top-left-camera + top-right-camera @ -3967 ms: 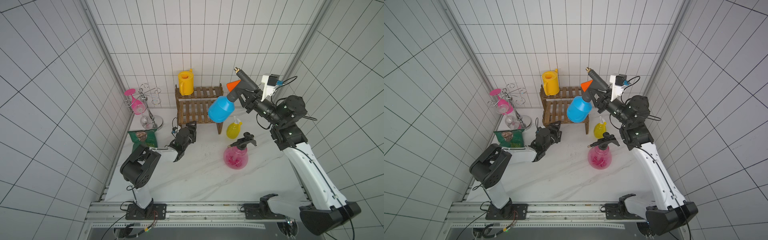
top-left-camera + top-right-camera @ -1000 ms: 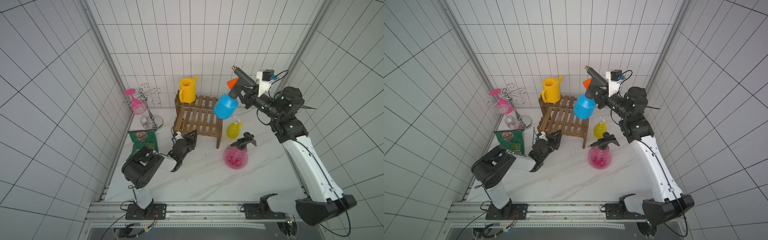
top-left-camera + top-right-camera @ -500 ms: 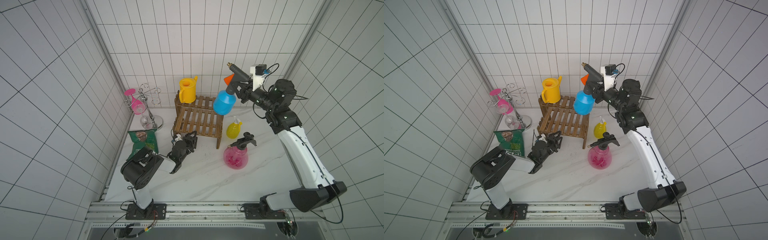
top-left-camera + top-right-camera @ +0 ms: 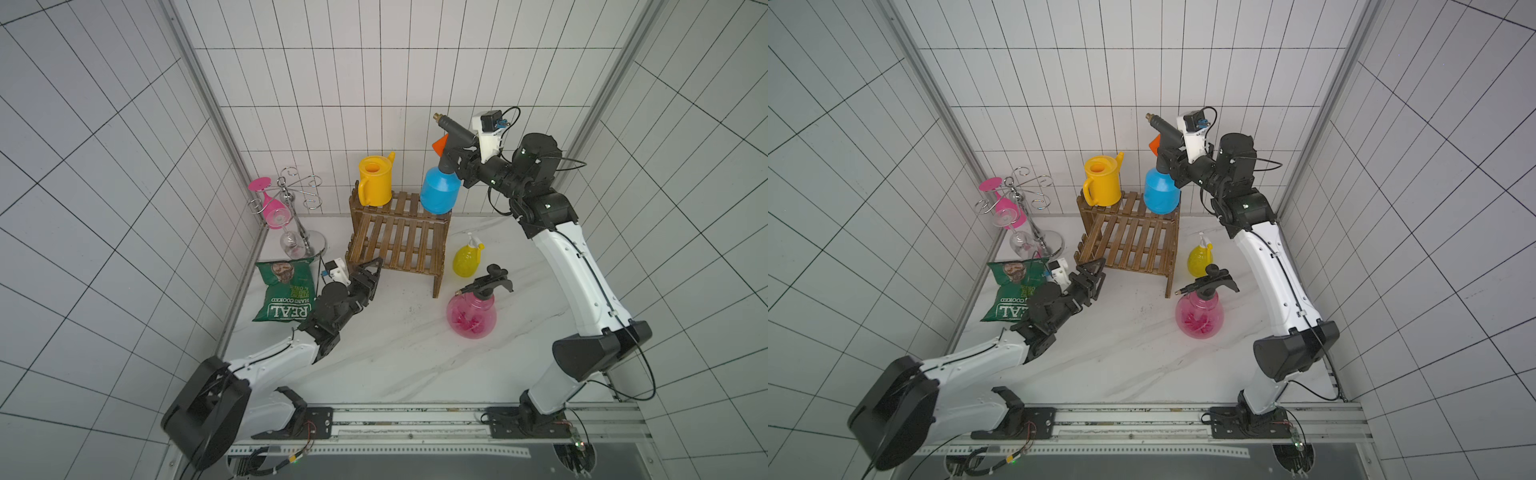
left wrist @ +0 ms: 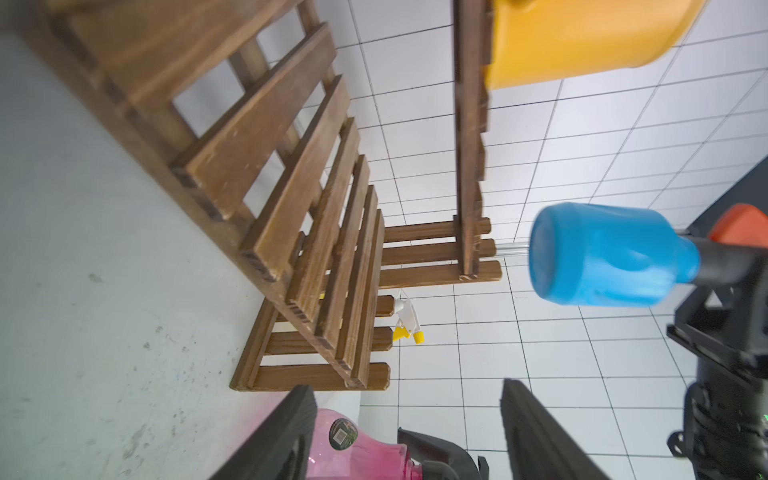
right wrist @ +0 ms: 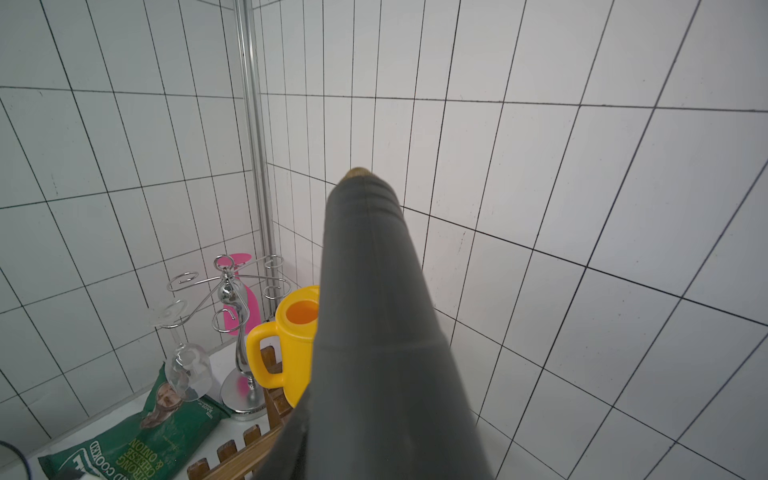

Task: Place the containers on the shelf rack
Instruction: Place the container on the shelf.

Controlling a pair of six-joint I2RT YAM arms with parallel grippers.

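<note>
Now we clamp the blue bottle (image 4: 439,194) by its neck in our right pincer (image 4: 452,164), shelf rack (image 4: 399,237) just below, while our left pincer (image 4: 371,267) gapes empty.

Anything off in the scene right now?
Rack sits skewed to the back wall, not square. Blue bottle in the right hand is tilted, hovering over the rack's upper corner, not seated. No spills or damage seen.

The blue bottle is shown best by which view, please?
A top view: the blue bottle shows from base to nozzle. Left wrist shows its blurred body; right wrist only the grey sprayer.
</note>
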